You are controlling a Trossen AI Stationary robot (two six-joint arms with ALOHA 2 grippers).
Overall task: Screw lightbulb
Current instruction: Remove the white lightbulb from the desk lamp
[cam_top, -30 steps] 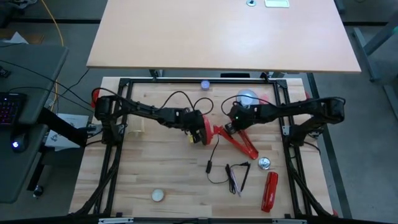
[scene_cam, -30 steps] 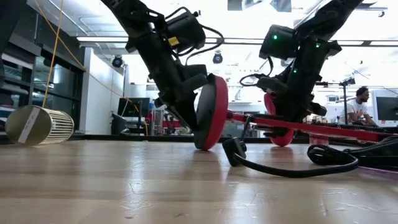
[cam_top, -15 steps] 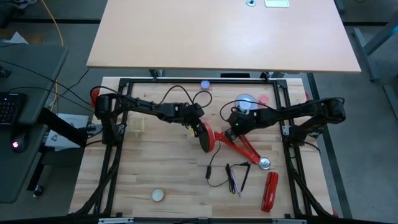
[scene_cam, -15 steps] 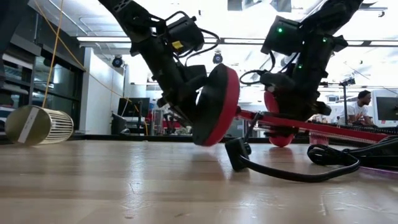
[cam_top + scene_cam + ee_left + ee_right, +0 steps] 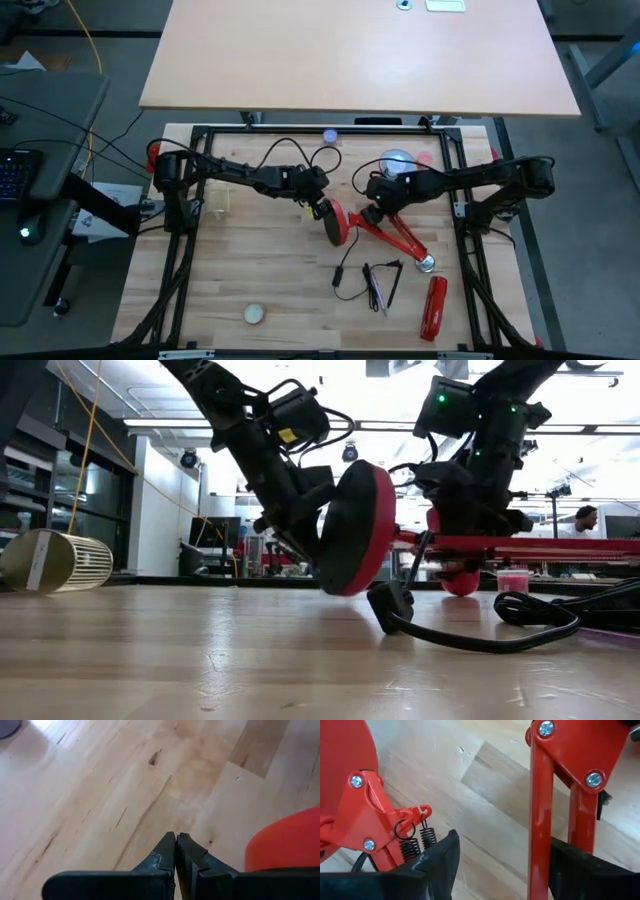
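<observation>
A red desk lamp lies folded on the wooden table. Its round base disc [image 5: 335, 222] stands on its rim, and its red bars [image 5: 390, 240] run toward the near right. The white-lined shade [image 5: 397, 160] lies beyond my right arm. A small grey-white lightbulb [image 5: 426, 263] lies on the table at the bars' near right end. My left gripper [image 5: 176, 839] is shut, empty, beside the disc [image 5: 287, 840]. My right gripper [image 5: 502, 865] is open and points down, with one red bar [image 5: 540, 820] between its fingers. My left gripper comes from the table's left, slanting down, its shut fingers beside the base disc's dark underside [image 5: 345, 535]. The disc stands tipped on its rim [image 5: 345, 590] and seems to lean on the outer side of one finger. The disc hides the exact spot. My right gripper straddles the red bar from above. The bar runs close along one finger [image 5: 580, 867], and I cannot tell whether they touch.
A black cord with a plug [image 5: 365, 280] lies near the middle, and a red cylinder [image 5: 435, 305] lies at the near right. A cream ball [image 5: 254, 314] rests near the front edge. A black frame [image 5: 190, 230] borders the table. A slatted cylinder [image 5: 60, 560] lies at the left.
The base disc has tipped further up on its rim and turned its dark face more toward the near edge. The lamp's bars have swung toward the near right until their end reaches the lightbulb, and they now lie level. My right gripper has risen a little.
</observation>
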